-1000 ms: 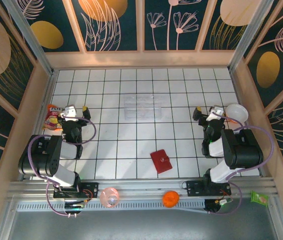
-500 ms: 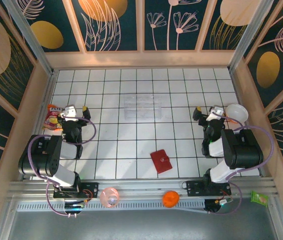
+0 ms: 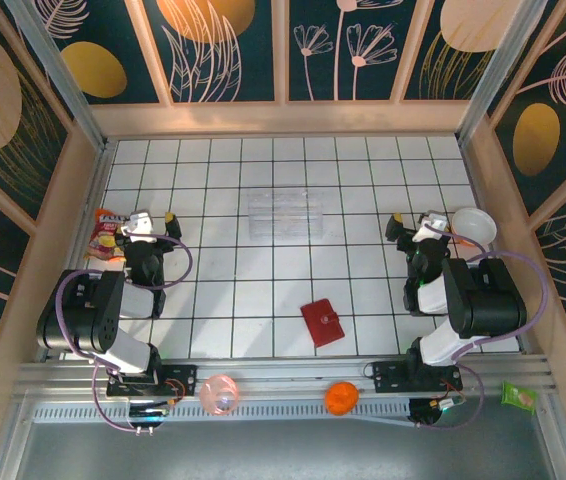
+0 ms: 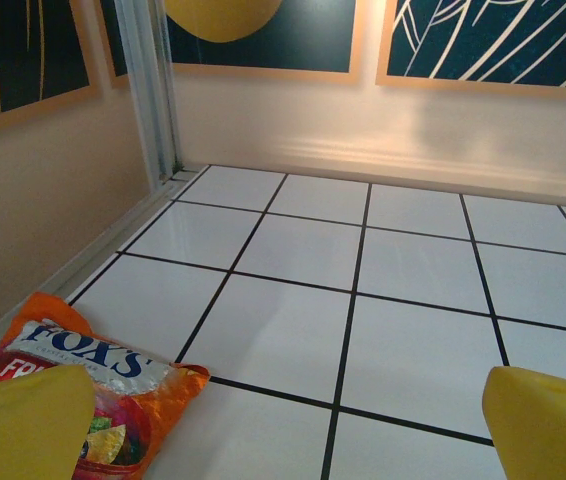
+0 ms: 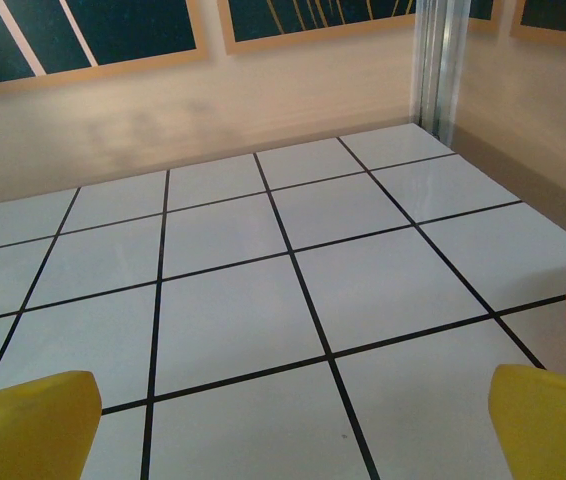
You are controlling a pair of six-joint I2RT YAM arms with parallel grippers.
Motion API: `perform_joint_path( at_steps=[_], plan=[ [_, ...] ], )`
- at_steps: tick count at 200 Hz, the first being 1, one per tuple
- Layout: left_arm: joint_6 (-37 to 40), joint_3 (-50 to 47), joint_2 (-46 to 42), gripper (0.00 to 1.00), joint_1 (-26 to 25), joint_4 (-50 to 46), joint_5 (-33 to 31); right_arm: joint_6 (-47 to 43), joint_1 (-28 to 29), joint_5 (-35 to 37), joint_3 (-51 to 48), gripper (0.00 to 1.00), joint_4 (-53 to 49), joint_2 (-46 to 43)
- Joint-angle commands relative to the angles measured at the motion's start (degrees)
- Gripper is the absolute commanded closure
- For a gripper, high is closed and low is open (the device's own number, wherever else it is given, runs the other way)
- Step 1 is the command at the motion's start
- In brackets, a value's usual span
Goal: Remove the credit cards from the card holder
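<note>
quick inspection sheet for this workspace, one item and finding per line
surface: tiled table, white with black grid lines, no spills seen
job's things: red wallet folded shut, lying flat near the front edge between the arms
clutter: clear tray mid-table; candy bag at the left edge; white bowl at the right edge; pink round thing, orange round thing and green packet along the front rail
grippers: left tool open, holding nothing; right tool open, holding nothing; both well away from the wallet
cables: purple cables loop around each arm
surroundings: walls with wood frames and dark leaf panels
</note>
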Motion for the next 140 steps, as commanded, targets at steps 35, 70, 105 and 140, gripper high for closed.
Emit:
perform_joint_path(
  at_steps=[35,70,105,140],
  plan=[
    [-0.56,0.87,-0.61,0.01,0.48,0.34,0.57,0.24,-0.38,0.10,0.29,0.01,3.14,-0.04],
    [-0.56,0.87,-0.65,0.01,0.48,0.34,0.58,0.30,-0.30,0.10,0.29,0.01,3.21,-0.06],
    [-0.56,0.92,-0.55,0.01,0.44,0.30,0.62,0.33,-0.40,0.01,0.35,0.01,2.98,-0.05],
    [0.46,1.48,-3.71,0.01,0.50,-3.24,2.45,-0.24,0.56,1.66,0.18,0.01,1.55,-2.15]
  ],
)
